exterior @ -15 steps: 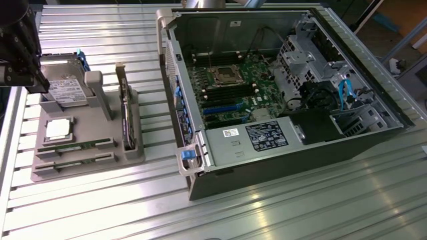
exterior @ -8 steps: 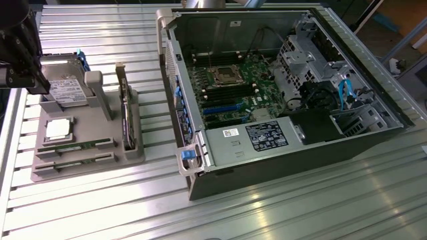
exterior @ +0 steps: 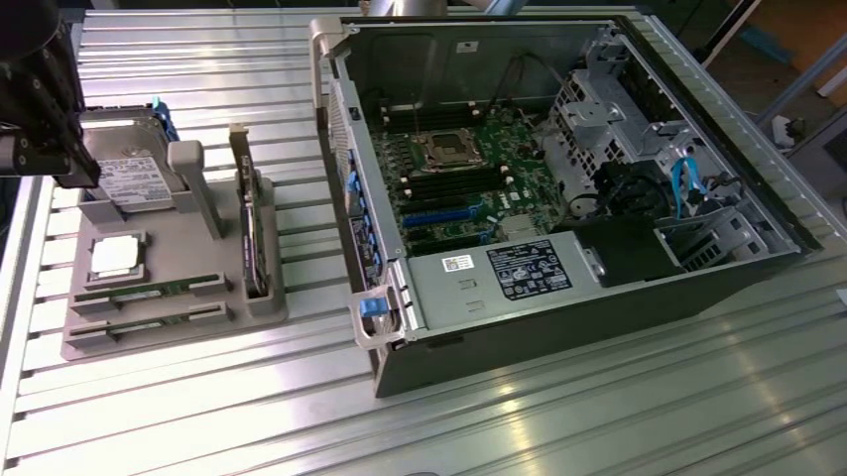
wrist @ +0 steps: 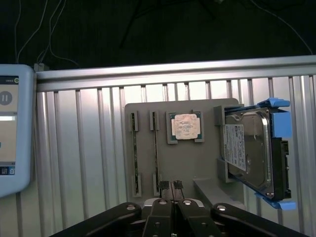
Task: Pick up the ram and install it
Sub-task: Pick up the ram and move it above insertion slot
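While the ram (exterior: 143, 291) rests in a slot of its grey holder (exterior: 173, 342), the gripper (wrist: 171, 186) hangs shut and empty.

In the exterior view the ram sits at 6 o'clock from the CPU (exterior: 117, 256), and a 2nd stick (exterior: 143, 319) lies just beside it, again at 6 o'clock. The hard drive (exterior: 133, 178) stands at the holder's 12 o'clock end, and the print on its white label is too small to read. An expansion card (exterior: 252, 233) stands on edge at 3 o'clock. Further toward 3 o'clock lies the open computer case (exterior: 636, 317), whose power supply (exterior: 457, 288) bears a black label, also unreadable. In the wrist view the 2 fingertips (wrist: 164, 186) press together, gripping nothing, near 1 end of the ram.
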Controlling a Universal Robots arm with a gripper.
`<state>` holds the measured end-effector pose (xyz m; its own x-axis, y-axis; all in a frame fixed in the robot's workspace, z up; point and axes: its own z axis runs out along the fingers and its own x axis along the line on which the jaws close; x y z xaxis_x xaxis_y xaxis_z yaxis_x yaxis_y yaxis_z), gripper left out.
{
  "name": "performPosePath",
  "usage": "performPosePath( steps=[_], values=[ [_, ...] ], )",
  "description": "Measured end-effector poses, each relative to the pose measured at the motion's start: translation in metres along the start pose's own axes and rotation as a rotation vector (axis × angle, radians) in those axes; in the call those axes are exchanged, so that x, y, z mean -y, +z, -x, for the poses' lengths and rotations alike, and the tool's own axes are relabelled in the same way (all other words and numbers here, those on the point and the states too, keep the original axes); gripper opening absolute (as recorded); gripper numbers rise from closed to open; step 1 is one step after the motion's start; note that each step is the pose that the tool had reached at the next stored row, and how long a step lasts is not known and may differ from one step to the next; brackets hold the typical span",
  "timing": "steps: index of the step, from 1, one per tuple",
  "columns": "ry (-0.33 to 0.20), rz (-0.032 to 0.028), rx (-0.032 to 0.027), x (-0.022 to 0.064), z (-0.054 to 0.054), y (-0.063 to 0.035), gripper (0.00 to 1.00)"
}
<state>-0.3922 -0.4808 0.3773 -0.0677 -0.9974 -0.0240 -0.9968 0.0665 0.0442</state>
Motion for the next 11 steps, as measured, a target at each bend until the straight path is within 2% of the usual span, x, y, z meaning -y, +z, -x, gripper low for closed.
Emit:
performPosePath(
  steps=[11],
  values=[
    [0.0,0.0001,-0.0001,0.0001,-0.0001,0.0035,0.11]
  ],
)
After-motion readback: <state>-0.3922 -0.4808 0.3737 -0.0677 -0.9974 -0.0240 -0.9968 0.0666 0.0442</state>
